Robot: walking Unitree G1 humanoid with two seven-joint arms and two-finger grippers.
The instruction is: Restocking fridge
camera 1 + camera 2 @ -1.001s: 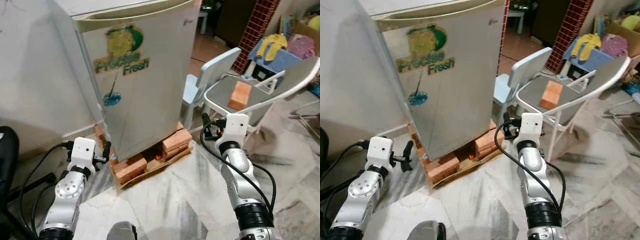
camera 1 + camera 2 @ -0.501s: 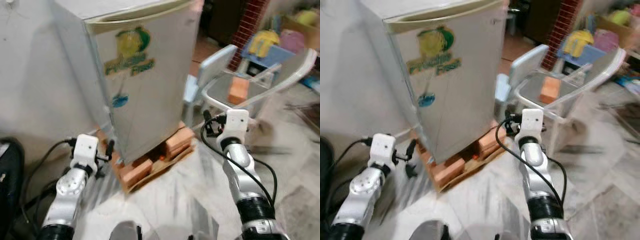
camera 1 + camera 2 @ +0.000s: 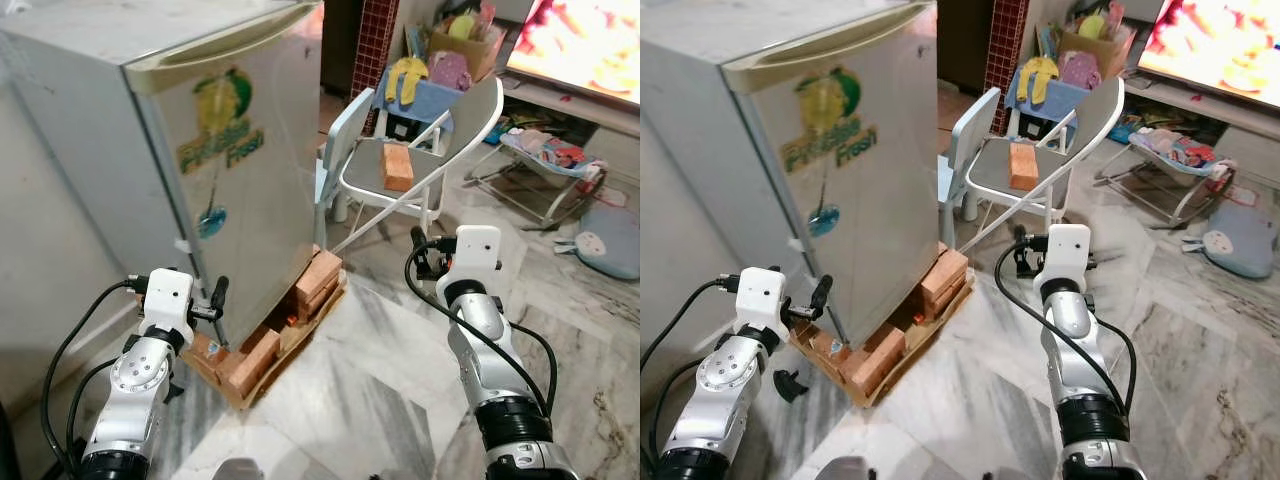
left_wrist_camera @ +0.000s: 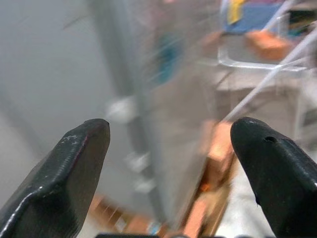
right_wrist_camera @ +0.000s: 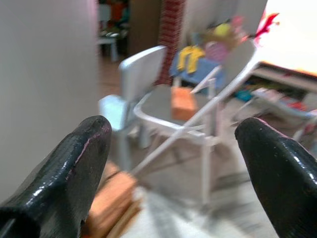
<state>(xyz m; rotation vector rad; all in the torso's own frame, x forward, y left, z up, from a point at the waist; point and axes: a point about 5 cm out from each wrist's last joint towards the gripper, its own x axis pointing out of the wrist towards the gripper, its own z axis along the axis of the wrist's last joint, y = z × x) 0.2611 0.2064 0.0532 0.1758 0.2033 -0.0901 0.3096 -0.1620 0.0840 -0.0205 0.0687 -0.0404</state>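
Note:
A small silver fridge with a green and yellow "Precise Fresh" sticker stands at the left, door closed, raised on orange bricks and a board. My left gripper is held low by the fridge's lower left front corner. It is open, with nothing between its fingers. My right gripper hangs to the right of the fridge, over the marble floor. It points toward the chairs and is open and empty, as its fingers show.
A grey folding chair carrying one orange brick stands right of the fridge, with a pale blue child's chair between them. A baby bouncer, a blue cushion and a lit screen lie at the right.
The whole view has swung, so the fridge sits further left and the room's right side has come in. Both arms have swung round with it and both grippers stay open.

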